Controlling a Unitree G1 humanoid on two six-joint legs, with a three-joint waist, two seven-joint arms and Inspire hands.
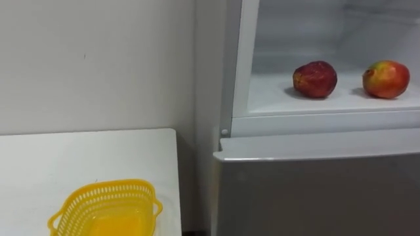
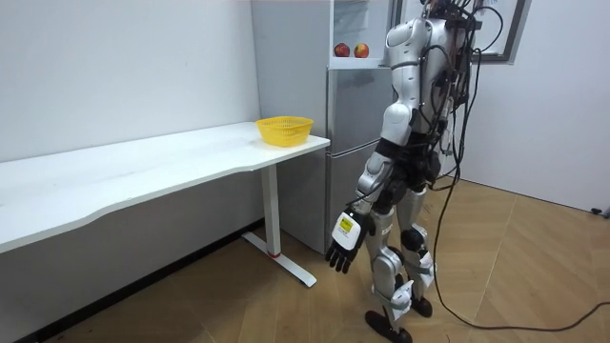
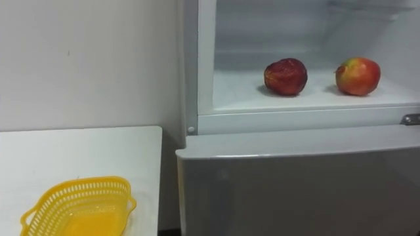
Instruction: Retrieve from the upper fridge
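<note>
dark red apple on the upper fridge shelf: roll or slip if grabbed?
The dark red apple is round and sits loose on the smooth white shelf, so a nudge would probably roll it. Its skin shows some sheen, so it is likely a bit slippery. It looks whole and plump, so it is probably rigid under grip.

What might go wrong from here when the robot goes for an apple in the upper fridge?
The dark red apple and the red-yellow apple lie loose on the shelf; a clumsy touch may roll one off. The left hand hangs low, open, so its rise might clip the lower door at its top edge.
</note>
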